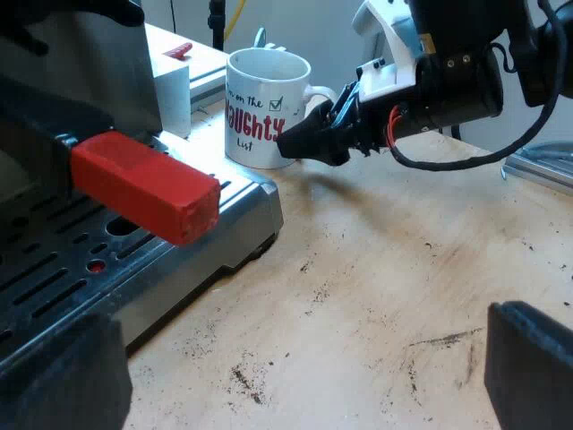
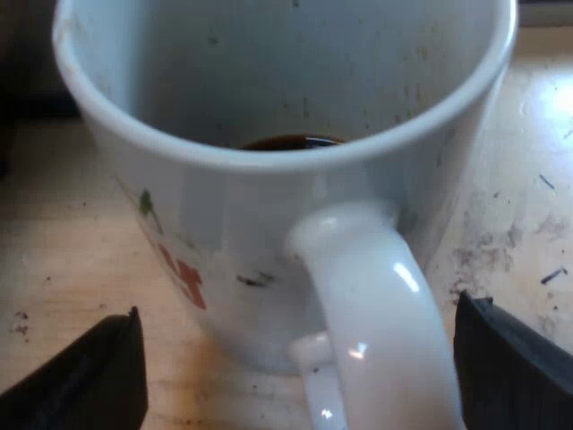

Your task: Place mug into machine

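The white ceramic mug (image 2: 224,215) stands upright on the pale wooden tabletop (image 2: 54,269), straight ahead of the right hand (image 2: 300,376). Its glossy loop handle (image 2: 367,305) is turned toward that hand. The hand's two black fingers (image 2: 89,381) are spread wide, one on each side of the handle, and neither touches it. Red and green print runs along the mug's outer wall. A little dark liquid (image 2: 291,141) lies at the bottom, and small dark flecks mark the inner wall.

The left wrist view makes the print readable: "on the" with a ticked box, red "NAUGHTY" letters and "List" below. There the mug (image 1: 264,107) rests on the tabletop (image 1: 376,296) just beside the corner of the steel espresso machine (image 1: 242,210), off its slotted drip tray (image 1: 54,260). The right hand (image 1: 294,141) reaches in at the mug's handle side. Closer to the left hand (image 1: 304,367), the red block end (image 1: 148,184) of the holder's handle juts out over the tray. The left hand's fingers (image 1: 528,367) are wide apart and hold nothing, over tabletop sprinkled with dark coffee grounds (image 1: 246,381).
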Available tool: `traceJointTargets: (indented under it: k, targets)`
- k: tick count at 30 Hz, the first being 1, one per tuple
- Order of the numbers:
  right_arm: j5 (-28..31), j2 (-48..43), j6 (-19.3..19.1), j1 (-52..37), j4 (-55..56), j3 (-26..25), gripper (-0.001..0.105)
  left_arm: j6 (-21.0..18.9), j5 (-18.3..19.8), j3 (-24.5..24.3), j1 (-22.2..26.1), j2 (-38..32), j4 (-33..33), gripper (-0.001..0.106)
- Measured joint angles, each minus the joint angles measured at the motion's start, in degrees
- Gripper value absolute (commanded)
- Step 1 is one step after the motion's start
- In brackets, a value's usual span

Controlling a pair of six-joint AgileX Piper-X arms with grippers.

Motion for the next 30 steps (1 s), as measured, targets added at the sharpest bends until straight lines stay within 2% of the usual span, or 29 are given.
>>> traceJointTargets:
  k: [5, 7, 9, 10, 12, 13, 19, 21, 25, 27, 30]
  targets:
    - [0.00, 1.30, 0.00, 0.00, -0.89, -1.48, 0.071, 0.00, 0.00, 0.00, 0.00, 0.00, 0.00, 0.082]
    - [0.00, 1.50, 0.00, 0.00, -0.89, -2.01, 0.066, 0.00, 0.00, 0.00, 0.00, 0.00, 0.00, 0.082]
    - [0.15, 1.54, 0.00, 0.00, -0.69, -2.23, 0.046, 0.00, 0.00, 0.00, 0.00, 0.00, 0.00, 0.082]
    - [0.17, 1.54, 0.00, 0.00, -0.52, -2.23, 0.041, 0.00, 0.00, 0.00, 0.00, 0.00, 0.00, 0.082]
    - [0.20, 1.54, -0.89, 0.00, -0.11, -2.23, 0.010, 0.00, 0.00, 0.00, 0.00, 0.00, 0.00, 0.082]
    - [0.09, 1.54, -1.29, 0.00, 0.14, -2.23, 0.002, 0.00, 0.00, 0.00, 0.00, 0.00, 0.00, 0.082]
    - [0.28, -1.43, -5.67, 0.00, 6.13, -2.23, 0.000, 0.00, 0.00, 0.00, 0.00, 0.00, 0.00, 0.082]
    - [0.25, -4.68, -7.76, 0.00, 11.13, -2.23, 0.000, 0.00, 0.00, 0.00, 0.00, 0.00, 0.00, 0.082]
    - [0.81, -11.99, -8.79, 0.00, 20.31, -2.09, 0.000, 0.00, -0.94, 0.00, 0.00, 0.00, 0.00, 0.082]
    - [0.79, -18.54, -8.99, 0.00, 26.26, -1.70, 0.000, 0.00, -4.47, 0.75, 0.00, 0.00, -0.22, 0.082]
    - [0.41, -24.03, -8.99, 0.00, 29.23, -1.64, 0.000, 0.00, -8.04, 1.59, 0.00, 0.09, -0.07, 0.082]
